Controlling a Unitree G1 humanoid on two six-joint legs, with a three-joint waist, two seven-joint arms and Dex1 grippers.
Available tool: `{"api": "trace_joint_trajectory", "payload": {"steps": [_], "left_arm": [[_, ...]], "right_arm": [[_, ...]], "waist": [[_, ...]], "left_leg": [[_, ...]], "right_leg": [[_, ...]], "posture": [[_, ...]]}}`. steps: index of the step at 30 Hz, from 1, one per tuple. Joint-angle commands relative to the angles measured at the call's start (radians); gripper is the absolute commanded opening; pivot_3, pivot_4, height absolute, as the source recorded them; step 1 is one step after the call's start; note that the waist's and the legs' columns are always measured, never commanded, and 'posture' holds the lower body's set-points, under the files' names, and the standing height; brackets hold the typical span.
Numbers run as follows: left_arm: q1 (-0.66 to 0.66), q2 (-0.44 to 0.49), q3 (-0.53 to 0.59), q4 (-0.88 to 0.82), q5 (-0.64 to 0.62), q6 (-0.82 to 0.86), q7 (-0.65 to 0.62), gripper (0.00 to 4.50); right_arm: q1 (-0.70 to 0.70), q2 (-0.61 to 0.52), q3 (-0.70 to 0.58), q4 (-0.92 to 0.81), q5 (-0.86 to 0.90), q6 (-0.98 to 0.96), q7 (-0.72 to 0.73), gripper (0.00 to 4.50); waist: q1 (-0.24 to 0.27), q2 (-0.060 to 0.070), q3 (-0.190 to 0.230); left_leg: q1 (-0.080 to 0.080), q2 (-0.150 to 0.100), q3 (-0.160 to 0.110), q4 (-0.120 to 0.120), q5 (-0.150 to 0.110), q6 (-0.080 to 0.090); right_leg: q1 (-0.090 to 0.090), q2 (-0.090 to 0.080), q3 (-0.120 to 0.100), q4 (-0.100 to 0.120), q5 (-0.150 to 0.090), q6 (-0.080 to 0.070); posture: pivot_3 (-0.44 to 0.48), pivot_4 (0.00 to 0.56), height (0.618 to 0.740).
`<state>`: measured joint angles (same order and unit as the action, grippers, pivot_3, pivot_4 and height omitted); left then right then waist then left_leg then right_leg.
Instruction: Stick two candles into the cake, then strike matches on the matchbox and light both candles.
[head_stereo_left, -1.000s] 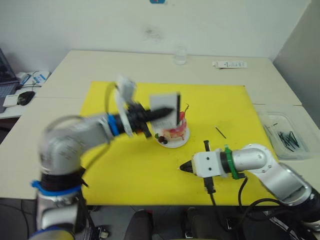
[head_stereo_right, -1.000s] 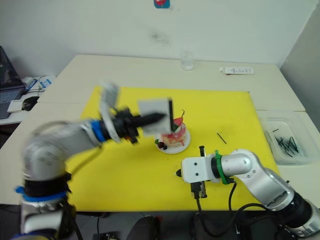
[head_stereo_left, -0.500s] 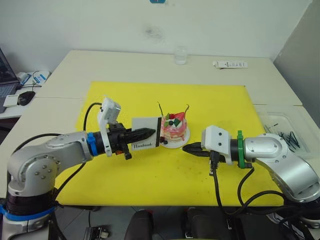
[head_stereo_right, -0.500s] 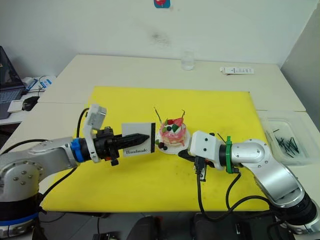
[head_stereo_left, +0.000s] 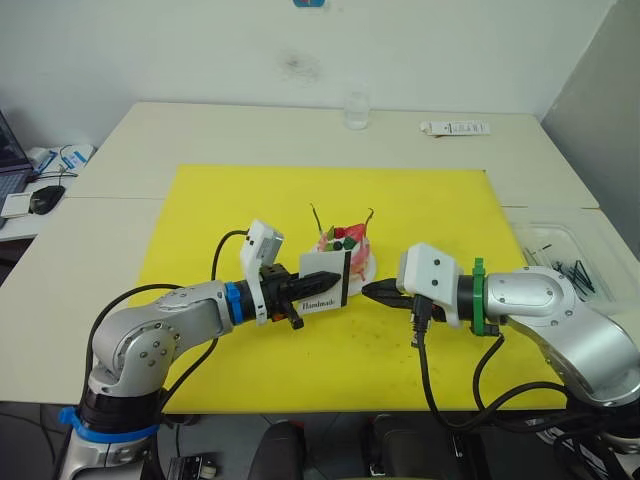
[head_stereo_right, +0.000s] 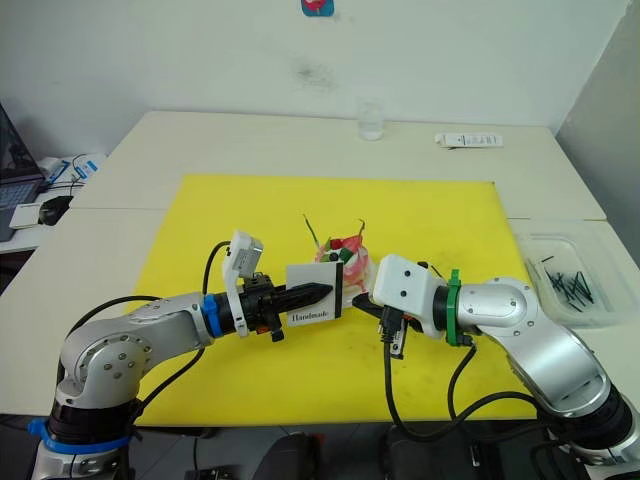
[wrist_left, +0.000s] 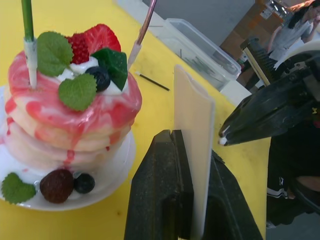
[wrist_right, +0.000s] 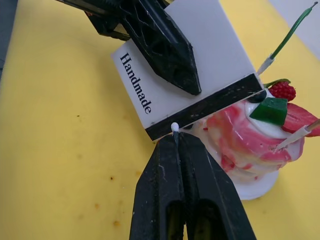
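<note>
While left jaws clamp the matchbox, right jaws pinch a match, its shaft hidden, tip at the strip.

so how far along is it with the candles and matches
Done: both candles stand in the cake, unlit. In hand: the left gripper holds the matchbox upright beside the cake, and the right gripper, shut on a match, has its white head at the black striking strip. Left: strike it, light both candles. More matches lie in the clear tray.
</note>
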<state>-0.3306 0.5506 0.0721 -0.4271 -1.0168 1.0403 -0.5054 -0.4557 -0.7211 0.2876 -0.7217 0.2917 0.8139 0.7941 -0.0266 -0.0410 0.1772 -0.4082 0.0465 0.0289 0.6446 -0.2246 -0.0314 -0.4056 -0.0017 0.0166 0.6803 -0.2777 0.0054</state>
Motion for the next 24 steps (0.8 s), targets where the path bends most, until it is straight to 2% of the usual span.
{"api": "trace_joint_trajectory", "payload": {"steps": [1,8,24], "left_arm": [[-0.02,0.002,0.002,-0.012,-0.01,0.001,-0.014,0.0],[-0.025,0.0,0.007,-0.011,-0.026,0.017,-0.02,0.0],[-0.016,-0.01,0.02,-0.019,-0.056,0.023,-0.023,0.0]], "right_arm": [[-0.032,0.015,0.03,-0.021,-0.023,-0.012,-0.02,0.03],[-0.06,0.038,0.082,0.024,-0.068,-0.032,-0.04,0.03],[-0.048,0.034,0.113,0.061,-0.119,-0.07,-0.018,0.03]], "waist": [[0.0,0.0,0.0],[0.0,0.0,0.0],[0.0,0.0,0.0]], "left_leg": [[0.0,0.0,0.0,0.0,0.0,0.0],[0.0,-0.001,0.0,0.0,0.0,0.0],[0.0,0.0,0.0,0.0,0.0,0.0]], "right_leg": [[0.0,0.0,0.0,0.0,0.0,0.0],[0.0,0.0,0.0,0.0,0.0,0.0],[0.0,0.0,0.0,0.0,0.0,0.0]], "posture": [[0.0,0.15,0.74],[0.0,0.15,0.74],[0.0,0.15,0.74]]}}
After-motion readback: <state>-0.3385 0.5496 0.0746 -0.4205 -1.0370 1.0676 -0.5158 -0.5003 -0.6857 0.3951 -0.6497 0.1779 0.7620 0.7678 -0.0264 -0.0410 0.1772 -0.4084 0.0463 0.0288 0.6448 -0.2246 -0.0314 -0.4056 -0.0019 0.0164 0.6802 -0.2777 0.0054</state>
